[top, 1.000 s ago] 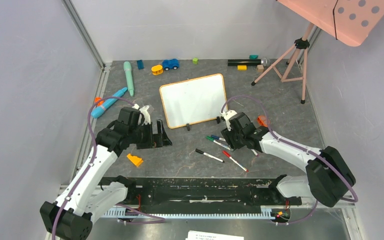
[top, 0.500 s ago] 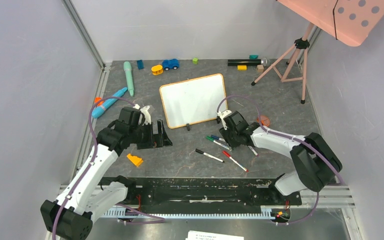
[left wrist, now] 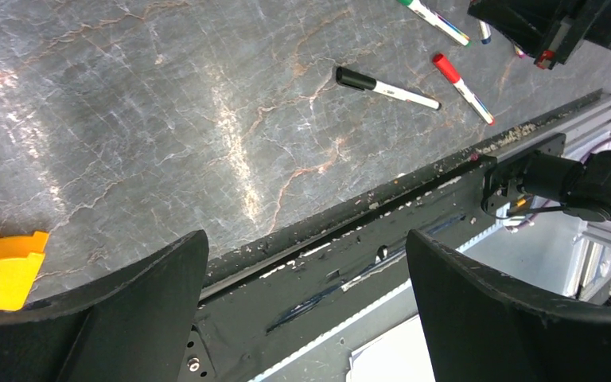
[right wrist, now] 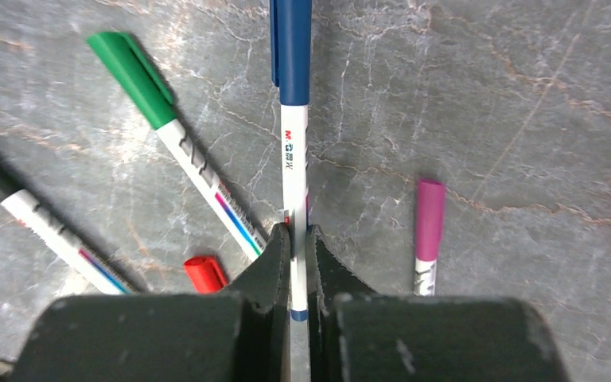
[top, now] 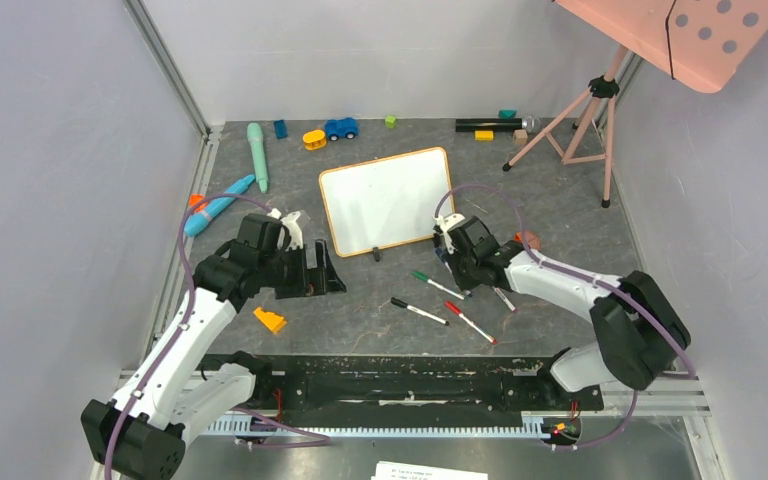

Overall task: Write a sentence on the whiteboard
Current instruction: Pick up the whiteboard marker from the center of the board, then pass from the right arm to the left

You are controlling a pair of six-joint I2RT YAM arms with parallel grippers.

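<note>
Right end effector (right wrist: 294, 239): clamped on blue marker (right wrist: 293, 143) (cap on) for writing. Left end effector (left wrist: 304, 247): apart, idle. Whiteboard (top: 387, 200): blank.

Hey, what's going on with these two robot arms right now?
The right gripper is clamped on a capped blue marker among other pens lying on the table, just below the whiteboard. The whiteboard is blank, with no writing yet. The left gripper hangs open over the table, holding nothing.
</note>
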